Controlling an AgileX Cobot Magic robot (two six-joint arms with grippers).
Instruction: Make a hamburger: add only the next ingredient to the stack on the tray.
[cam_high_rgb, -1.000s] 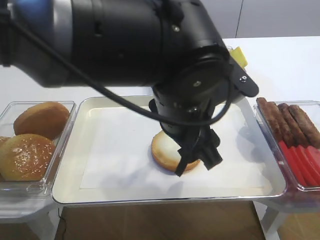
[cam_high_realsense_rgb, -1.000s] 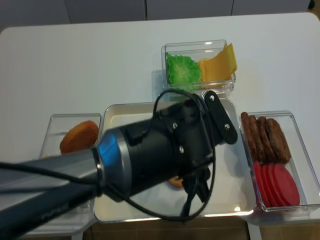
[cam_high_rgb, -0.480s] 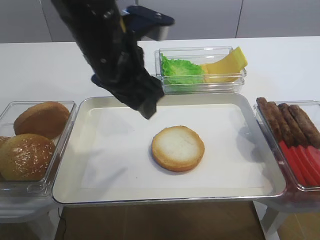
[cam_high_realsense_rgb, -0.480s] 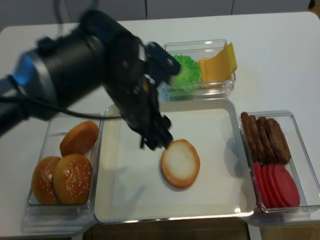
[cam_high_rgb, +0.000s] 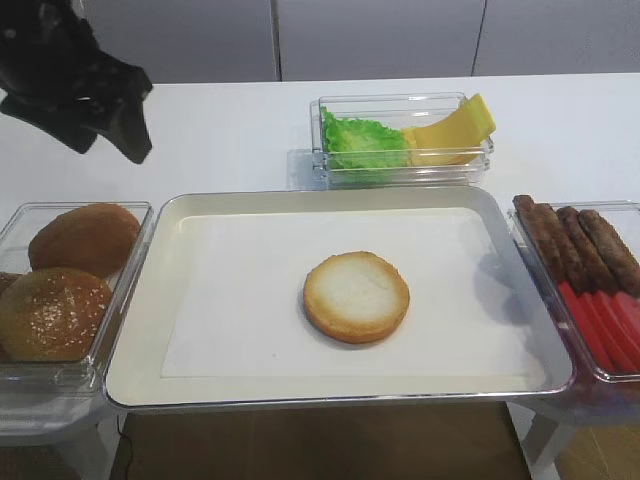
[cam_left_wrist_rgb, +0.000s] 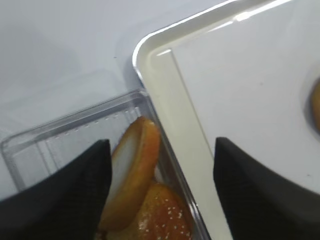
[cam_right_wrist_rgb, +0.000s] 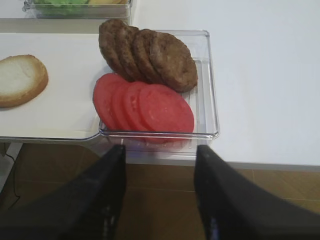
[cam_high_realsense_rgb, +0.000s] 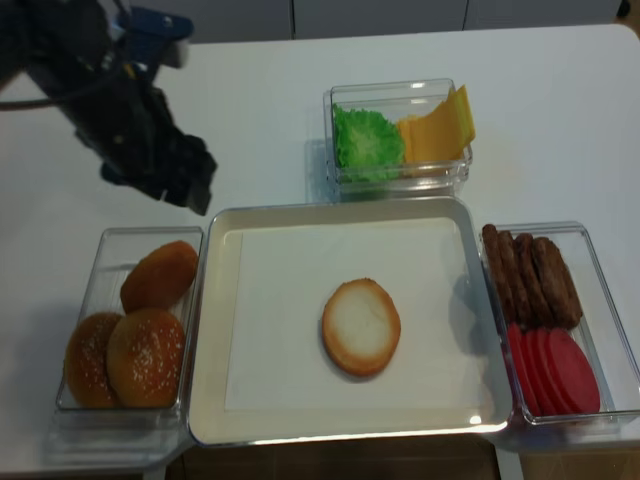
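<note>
The left gripper (cam_left_wrist_rgb: 160, 190) hangs with its jaws spread wide and holding nothing, over the far-left corner of the tray (cam_high_rgb: 150, 300) where it meets a clear bin (cam_high_realsense_rgb: 105, 250) of domed buns. To the right of those jaws, well apart, the flat bun half (cam_high_rgb: 356, 296) lies cut face up on the tray's paper liner. Farther right, the right gripper (cam_right_wrist_rgb: 160, 200) also has its jaws open and empty, just short of a bin with patties (cam_right_wrist_rgb: 150, 55) and tomato slices (cam_right_wrist_rgb: 145, 107) on the white worktop (cam_right_wrist_rgb: 265, 75).

Bright even overhead light, glare on tray (cam_left_wrist_rgb: 150, 45) rim, soft shadows, left tool (cam_high_rgb: 115, 135) motion-blurred, wrist foregrounds unfocused
</note>
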